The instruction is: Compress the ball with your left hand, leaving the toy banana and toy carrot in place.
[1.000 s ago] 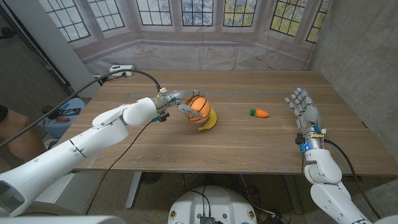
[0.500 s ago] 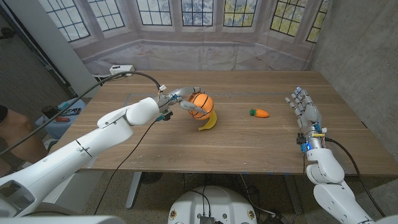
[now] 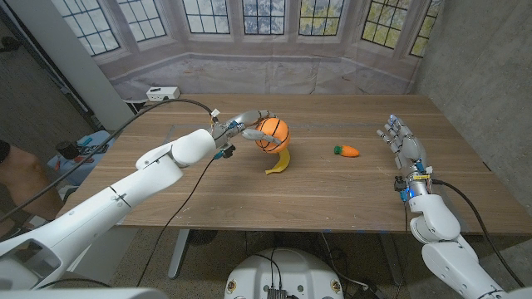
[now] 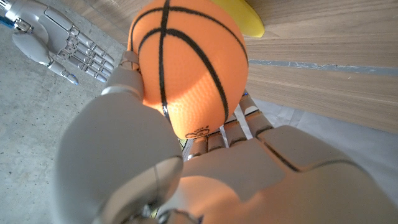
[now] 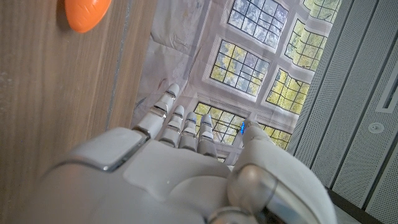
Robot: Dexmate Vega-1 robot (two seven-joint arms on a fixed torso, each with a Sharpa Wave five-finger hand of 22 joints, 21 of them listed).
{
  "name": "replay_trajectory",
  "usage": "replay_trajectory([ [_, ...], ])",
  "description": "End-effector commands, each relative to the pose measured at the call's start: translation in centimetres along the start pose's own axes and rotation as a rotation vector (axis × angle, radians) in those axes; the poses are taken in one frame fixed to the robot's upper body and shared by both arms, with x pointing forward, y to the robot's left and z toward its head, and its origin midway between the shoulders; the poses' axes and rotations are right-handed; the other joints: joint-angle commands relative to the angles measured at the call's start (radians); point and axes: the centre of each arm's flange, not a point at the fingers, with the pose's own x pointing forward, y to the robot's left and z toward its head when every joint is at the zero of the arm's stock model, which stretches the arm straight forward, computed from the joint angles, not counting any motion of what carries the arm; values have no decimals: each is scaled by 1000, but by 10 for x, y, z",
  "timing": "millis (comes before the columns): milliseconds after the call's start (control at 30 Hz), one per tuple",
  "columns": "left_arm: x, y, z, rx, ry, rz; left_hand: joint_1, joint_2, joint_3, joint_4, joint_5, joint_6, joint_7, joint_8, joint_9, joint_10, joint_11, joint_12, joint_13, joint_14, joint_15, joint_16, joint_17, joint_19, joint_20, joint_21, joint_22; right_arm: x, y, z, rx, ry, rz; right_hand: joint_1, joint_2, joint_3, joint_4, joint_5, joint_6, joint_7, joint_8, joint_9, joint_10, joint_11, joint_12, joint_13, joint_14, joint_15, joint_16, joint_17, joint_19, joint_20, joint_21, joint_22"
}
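Right hand (image 3: pixel 405 148) waits spread at right, holding nothing. Centre frame, the toy banana (image 3: pixel 280 162) and toy carrot (image 3: pixel 347 151) lie untouched; just above the banana the left hand (image 3: pixel 241 129) grips the ball (image 3: pixel 272 134), seemingly lifted clear. Squeeze under way; next, tighten the fingers.

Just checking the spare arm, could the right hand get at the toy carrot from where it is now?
Probably yes: the right hand is open, and only bare table lies between it and the toy carrot.

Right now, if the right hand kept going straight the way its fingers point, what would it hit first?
Probably nothing on the table. The right hand is open, fingers pointing toward the far table edge; the toy carrot lies off to its side. Depth is uncertain.
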Motion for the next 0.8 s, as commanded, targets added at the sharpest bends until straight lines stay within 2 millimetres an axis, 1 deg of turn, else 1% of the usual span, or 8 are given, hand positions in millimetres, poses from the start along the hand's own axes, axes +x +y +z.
replay_trajectory([
  [33,9,-1,-1,-97,-22,24,36,44,-3,4,5,10,2,5,2,10,3,6,4,14,-5,5,6,2,3,5,1,2,3,2,-31,13,10,-4,-2,0,-7,-1,7,0,3,2,-2,1,6,1,1,-3,3,5,6,3,3,6],
  [100,10,-1,-1,-115,-25,31,35,43,-4,5,5,12,2,6,3,11,1,7,5,15,-5,4,5,2,4,6,2,1,2,2,-32,14,8,-4,-2,0,-7,-1,7,1,3,2,-2,1,6,1,1,-3,3,5,6,3,3,6],
  [233,14,-4,0,-146,-32,40,33,44,-4,6,6,12,1,7,4,12,7,7,8,16,-4,4,5,1,4,6,2,-1,2,3,-48,16,7,-4,-2,0,-7,-1,7,1,3,2,-1,1,6,1,1,-3,4,5,6,3,3,6],
  [300,14,-4,0,-152,-34,45,33,44,-5,6,6,14,2,8,4,16,4,9,9,17,-4,5,5,1,5,6,2,-2,2,3,-53,17,7,-4,-2,0,-7,-1,8,1,3,2,-2,1,6,1,2,-2,4,5,6,3,3,6],
  [533,18,-8,-3,-249,-45,61,32,45,-5,6,7,19,2,11,6,19,1,10,13,19,-6,4,4,0,5,7,2,-3,3,10,-142,39,31,-4,-2,0,-8,-1,9,0,3,2,-1,0,6,1,1,1,4,5,5,5,3,6],
  [700,20,-9,-3,-280,-44,65,31,48,-5,6,9,21,1,12,7,21,4,11,15,22,-3,5,4,-1,6,7,2,-2,6,14,-195,52,53,-4,-2,1,-9,-1,10,0,4,2,-2,0,6,1,1,1,3,4,6,7,3,6],
  [800,22,-10,-4,-309,-44,70,29,48,-6,7,9,25,1,14,8,24,0,12,17,27,-4,5,3,0,6,8,2,-1,7,15,-208,53,60,-4,-2,1,-9,-1,11,-1,4,2,-1,0,6,1,1,1,4,5,5,7,3,6],
])
